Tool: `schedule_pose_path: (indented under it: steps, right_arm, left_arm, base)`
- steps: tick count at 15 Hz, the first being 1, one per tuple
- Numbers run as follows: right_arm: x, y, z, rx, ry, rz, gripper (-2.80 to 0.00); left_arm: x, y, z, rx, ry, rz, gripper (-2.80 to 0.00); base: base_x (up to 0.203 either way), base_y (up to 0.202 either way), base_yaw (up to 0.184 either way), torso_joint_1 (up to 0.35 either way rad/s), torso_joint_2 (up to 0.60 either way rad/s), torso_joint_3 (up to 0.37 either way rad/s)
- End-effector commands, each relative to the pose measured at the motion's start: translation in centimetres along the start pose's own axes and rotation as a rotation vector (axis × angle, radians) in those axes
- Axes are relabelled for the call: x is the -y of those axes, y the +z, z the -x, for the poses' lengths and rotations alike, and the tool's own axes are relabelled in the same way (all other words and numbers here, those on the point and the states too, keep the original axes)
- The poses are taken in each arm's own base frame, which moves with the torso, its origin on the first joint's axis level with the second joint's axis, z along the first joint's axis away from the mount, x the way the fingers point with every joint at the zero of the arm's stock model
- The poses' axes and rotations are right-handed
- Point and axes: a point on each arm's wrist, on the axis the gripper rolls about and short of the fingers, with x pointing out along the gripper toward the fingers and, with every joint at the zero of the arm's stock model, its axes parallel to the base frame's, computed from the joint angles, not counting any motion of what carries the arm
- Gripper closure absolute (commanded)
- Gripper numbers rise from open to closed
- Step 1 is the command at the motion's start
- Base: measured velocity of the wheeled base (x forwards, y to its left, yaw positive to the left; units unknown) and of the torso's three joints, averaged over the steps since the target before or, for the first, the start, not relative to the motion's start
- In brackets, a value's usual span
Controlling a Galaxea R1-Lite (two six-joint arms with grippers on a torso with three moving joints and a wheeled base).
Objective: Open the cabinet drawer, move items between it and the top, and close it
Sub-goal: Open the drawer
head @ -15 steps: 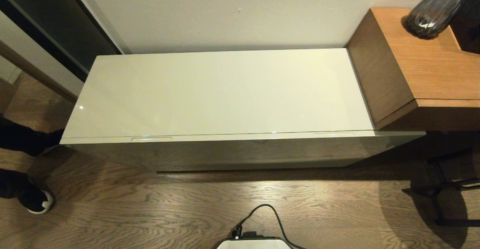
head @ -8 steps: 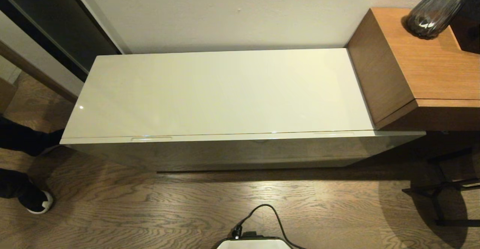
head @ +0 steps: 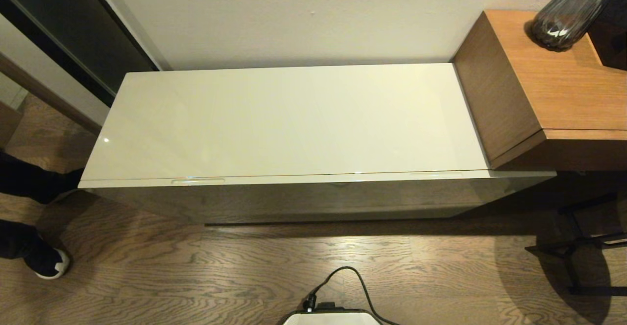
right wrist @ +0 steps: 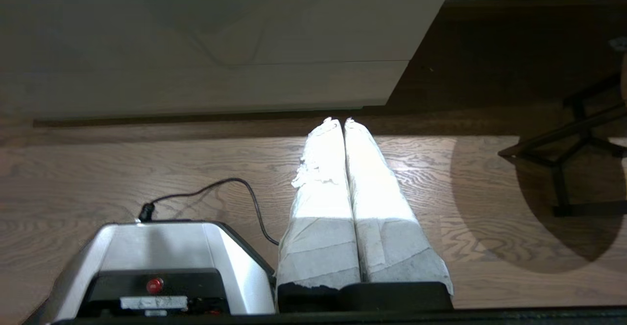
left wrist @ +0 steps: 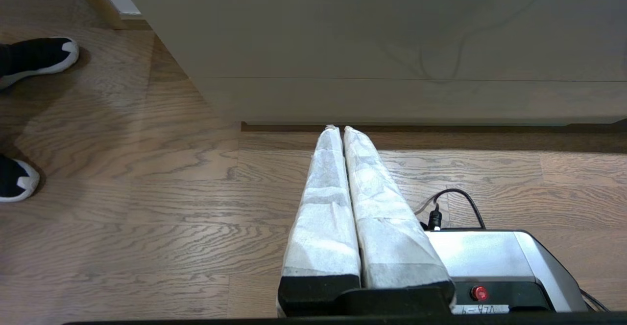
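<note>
The cabinet drawer (head: 313,195) is shut, its two slot handles (head: 198,181) (head: 436,174) along the front's upper edge. The top (head: 294,119) is bare. No slippers or tissue pack show in any view. Neither gripper appears in the head view. In the left wrist view my left gripper (left wrist: 341,128) is shut with nothing in it, its white-wrapped fingers (left wrist: 328,207) high over the floor, pointing at the drawer front (left wrist: 392,31). My right gripper (right wrist: 342,120) is likewise shut and empty, aimed at the cabinet's right end (right wrist: 294,31).
A higher orange-brown wooden surface (head: 553,75) with a dark glass vase (head: 568,16) adjoins the cabinet's right end. A person's shoe (head: 46,264) is on the floor at the left. My base (head: 328,318) with its cable, and black stand legs (head: 578,246), are nearby.
</note>
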Motion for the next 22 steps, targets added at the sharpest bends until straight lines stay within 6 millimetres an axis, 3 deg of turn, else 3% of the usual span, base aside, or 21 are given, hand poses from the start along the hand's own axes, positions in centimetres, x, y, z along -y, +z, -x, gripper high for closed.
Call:
schedule_pose_path:
  steps: [1,6,8,10,14,18,22]
  right_arm:
    - [0.0,-0.1,0.0,-0.005,-0.002,0.011,0.0]
    - [-0.1,5.8,3.7,-0.051,0.108,0.003,0.0]
    - [0.0,8.5,2.7,-0.139,0.138,-0.02,0.0]
    - [0.0,11.4,-0.1,-0.255,0.166,-0.039,0.0]
    - [0.1,15.5,-8.5,-0.47,0.19,-0.065,0.0]
    - [-0.3,15.9,-17.8,-0.56,0.194,-0.06,0.0]
    - [-2.2,15.0,-23.8,-0.623,0.218,-0.053,0.0]
  left_arm:
    - [0.0,0.0,0.0,-0.001,0.0,0.002,0.0]
    - [0.0,0.0,0.0,-0.001,0.0,0.0,0.0]
    - [0.0,0.0,0.0,-0.001,0.0,0.0,0.0]
    - [0.0,0.0,0.0,-0.001,0.0,0.0,0.0]
    - [0.0,0.0,0.0,-0.001,0.0,0.0,0.0]
    - [0.0,0.0,0.0,-0.001,0.0,0.0,0.0]
    - [0.0,0.0,0.0,-0.001,0.0,0.001,0.0]
  base:
    - [0.0,0.0,0.0,0.0,0.0,0.0]
    - [0.0,0.0,0.0,0.0,0.0,0.0]
    - [0.0,0.0,0.0,0.0,0.0,0.0]
    - [0.0,0.0,0.0,0.0,0.0,0.0]
    - [0.0,0.0,0.0,0.0,0.0,0.0]
    - [0.0,0.0,0.0,0.0,0.0,0.0]
    - [0.0,0.0,0.0,0.0,0.0,0.0]
